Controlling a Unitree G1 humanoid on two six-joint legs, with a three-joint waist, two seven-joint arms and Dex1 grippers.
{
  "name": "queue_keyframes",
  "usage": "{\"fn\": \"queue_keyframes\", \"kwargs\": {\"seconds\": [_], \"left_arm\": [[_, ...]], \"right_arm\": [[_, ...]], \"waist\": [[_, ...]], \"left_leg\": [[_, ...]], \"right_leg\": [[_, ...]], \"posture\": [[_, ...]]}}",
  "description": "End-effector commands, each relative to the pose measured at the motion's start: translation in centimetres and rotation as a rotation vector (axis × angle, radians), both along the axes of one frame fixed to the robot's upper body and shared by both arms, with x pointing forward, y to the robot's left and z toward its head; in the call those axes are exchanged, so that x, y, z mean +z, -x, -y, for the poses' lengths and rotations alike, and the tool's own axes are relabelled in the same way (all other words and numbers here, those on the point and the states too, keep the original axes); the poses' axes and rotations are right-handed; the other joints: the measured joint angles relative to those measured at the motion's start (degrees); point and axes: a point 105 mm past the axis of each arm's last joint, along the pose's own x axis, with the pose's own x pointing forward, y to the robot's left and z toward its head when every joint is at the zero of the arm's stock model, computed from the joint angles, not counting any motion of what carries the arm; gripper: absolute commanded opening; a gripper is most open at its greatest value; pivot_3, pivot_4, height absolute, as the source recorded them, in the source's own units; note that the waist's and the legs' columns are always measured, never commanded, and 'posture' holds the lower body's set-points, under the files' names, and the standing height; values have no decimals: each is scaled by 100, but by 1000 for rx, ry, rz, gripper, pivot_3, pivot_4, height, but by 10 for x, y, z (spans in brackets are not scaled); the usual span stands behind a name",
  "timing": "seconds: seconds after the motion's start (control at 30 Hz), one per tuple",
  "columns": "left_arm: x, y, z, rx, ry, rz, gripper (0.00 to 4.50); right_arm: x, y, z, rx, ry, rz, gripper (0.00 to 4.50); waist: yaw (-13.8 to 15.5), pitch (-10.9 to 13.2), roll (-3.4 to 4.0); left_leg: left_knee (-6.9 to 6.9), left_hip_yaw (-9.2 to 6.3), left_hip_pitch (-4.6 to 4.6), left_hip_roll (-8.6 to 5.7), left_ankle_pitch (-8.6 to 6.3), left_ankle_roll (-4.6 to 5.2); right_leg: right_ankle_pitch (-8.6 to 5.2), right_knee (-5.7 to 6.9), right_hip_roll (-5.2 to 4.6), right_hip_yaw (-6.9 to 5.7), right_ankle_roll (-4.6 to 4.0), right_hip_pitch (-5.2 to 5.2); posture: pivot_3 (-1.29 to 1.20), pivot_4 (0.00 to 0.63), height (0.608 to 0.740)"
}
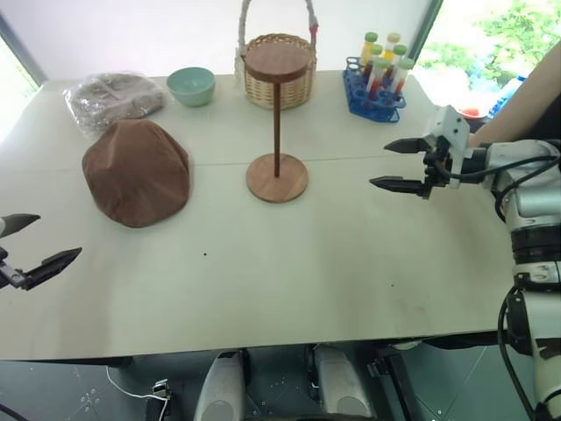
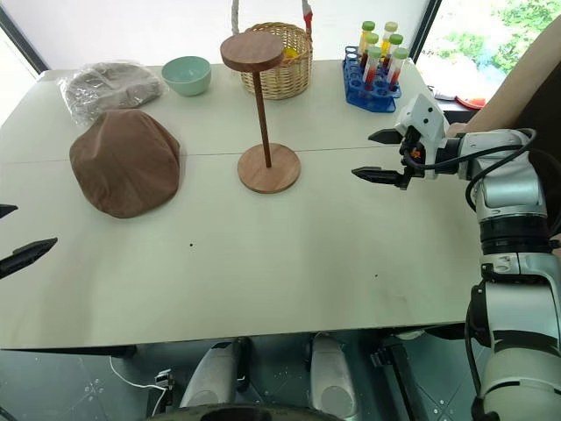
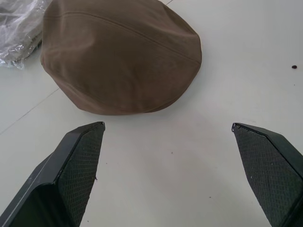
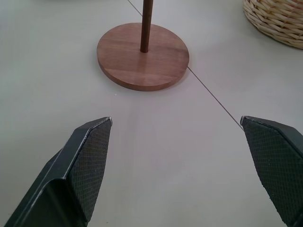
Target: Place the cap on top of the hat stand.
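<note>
- Looking down at the table (image 1: 351,281), I see the cap (image 1: 138,172) lying flat on my left side, not picked up yet.
- The cap is soft and brown. It sits just in front of a clear bag (image 1: 114,96) and well apart from everything else.
- The hat stand (image 1: 277,123) is in the middle of the table, standing straight up. Its round top is bare, so the job is only at its start.
- Behind the stand there is a basket (image 1: 279,88), and a green bowl (image 1: 191,85) is next to it. A blue rack of tubes (image 1: 375,83) sits farther right.
- My left gripper (image 1: 31,246) hangs near the table edge with its fingers wide and nothing in them. In the left wrist view the cap (image 3: 120,54) is right ahead of the fingers, but they do not touch it.
- My right gripper (image 1: 405,165) floats to the right of the stand, fingers wide too and holding nothing. It points toward the stand's round foot (image 4: 143,56).
- I think the step now is reaching for the cap.
- Next I would push the left gripper forward and low, so one finger slips under the cap's edge.
- The cap is floppy, so I would pinch the rim firmly and lift slowly.
- The stand is thin and could tip, so I must come down on it gently.
</note>
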Motion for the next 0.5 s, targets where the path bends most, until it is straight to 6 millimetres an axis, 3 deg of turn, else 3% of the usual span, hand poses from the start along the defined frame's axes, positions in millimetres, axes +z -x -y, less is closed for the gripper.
{"fn": "queue_keyframes", "kwargs": {"seconds": [0.03, 0.5], "left_arm": [[4, -1, 3, -22, -36, 7, 4500], [17, -7, 4, -24, -42, 30, 4500]], "right_arm": [[26, 1, -6, 23, -12, 85, 4455], [29, 3, -10, 26, -31, 76, 4455]], "waist": [[2, 0, 0], [6, 0, 0]], "left_leg": [[0, 0, 0, 0, 0, 0], [2, 0, 0, 0, 0, 0]], "right_leg": [[0, 0, 0, 0, 0, 0], [0, 4, 1, 1, 0, 0]], "posture": [[0, 150, 740], [0, 150, 740]]}}
